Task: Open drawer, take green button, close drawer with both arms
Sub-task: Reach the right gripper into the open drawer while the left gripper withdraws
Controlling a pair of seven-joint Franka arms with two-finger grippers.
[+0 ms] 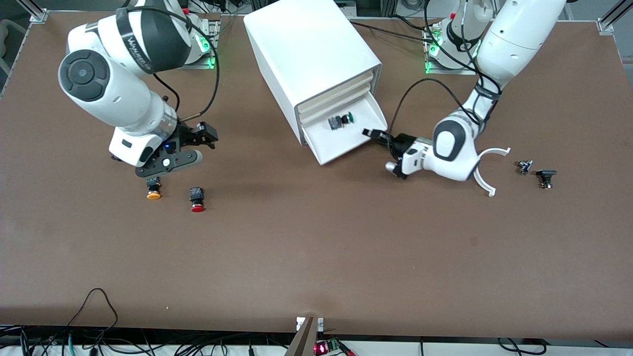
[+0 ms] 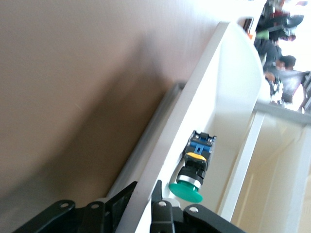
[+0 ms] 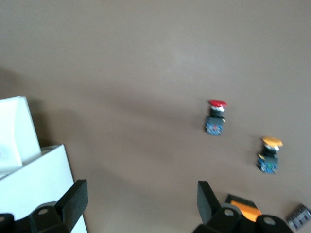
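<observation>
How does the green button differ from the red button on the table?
The green button lies on its side in the open bottom drawer; the red button lies on the bare table, toward the right arm's end. The caps differ: one green, one red. The red one is nearer the front camera. Both have dark bodies and round caps.

The brown table is carrying a white cabinet, orange button, red button and two small black parts.

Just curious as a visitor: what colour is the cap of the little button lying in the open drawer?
Dark green. The button shows it best in the left wrist view, lying in the drawer.
</observation>
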